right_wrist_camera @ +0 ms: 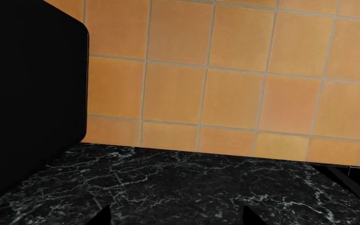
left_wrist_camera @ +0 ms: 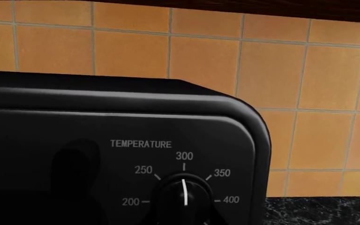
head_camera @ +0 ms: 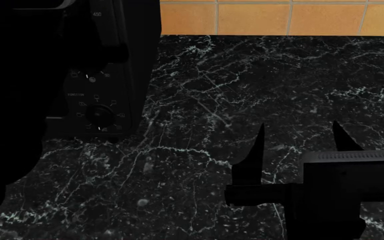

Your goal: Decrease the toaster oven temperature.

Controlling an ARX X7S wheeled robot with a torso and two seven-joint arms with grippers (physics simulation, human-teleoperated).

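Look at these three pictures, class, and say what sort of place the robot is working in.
Most likely a kitchen: a black toaster oven with a temperature knob stands on a dark marble counter, backed by an orange tiled wall.

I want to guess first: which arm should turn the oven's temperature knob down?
Probably the left: its wrist camera looks straight at the temperature knob, pointing near 300. The right gripper hangs open over the counter, away from the toaster oven.
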